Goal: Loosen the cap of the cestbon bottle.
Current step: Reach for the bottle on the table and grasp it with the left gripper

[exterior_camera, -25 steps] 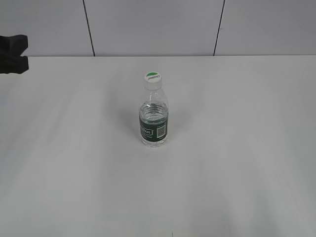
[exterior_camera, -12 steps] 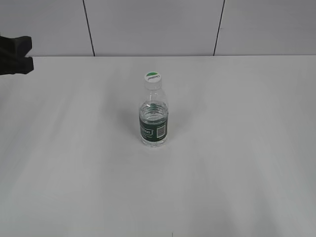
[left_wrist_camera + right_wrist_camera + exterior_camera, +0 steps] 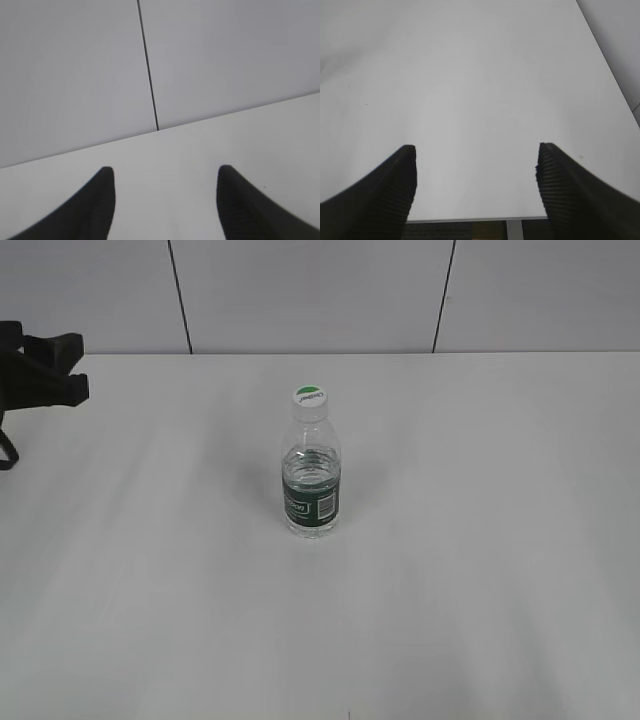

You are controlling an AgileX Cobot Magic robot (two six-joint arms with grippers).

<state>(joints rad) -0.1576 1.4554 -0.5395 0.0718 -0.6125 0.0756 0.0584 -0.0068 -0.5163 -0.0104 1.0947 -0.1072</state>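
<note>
My left gripper (image 3: 165, 200) has its fingers spread apart with only bare table (image 3: 165, 150) between them. Ahead of it lie the table edge and the panelled wall (image 3: 75, 75); the bottle is not in its wrist view. In the exterior view my left gripper (image 3: 60, 365) has advanced inward from the left border over the last second, its jaws pointing toward the centre, which I read as the start of the approach. My right gripper (image 3: 475, 185) is likewise spread wide over empty tabletop near the front edge, and does not appear in the exterior view. The cestbon bottle (image 3: 312, 485) stands upright mid-table, well apart from my left gripper and off to its right. The cap (image 3: 310, 398) is seated on the neck, untouched.
</note>
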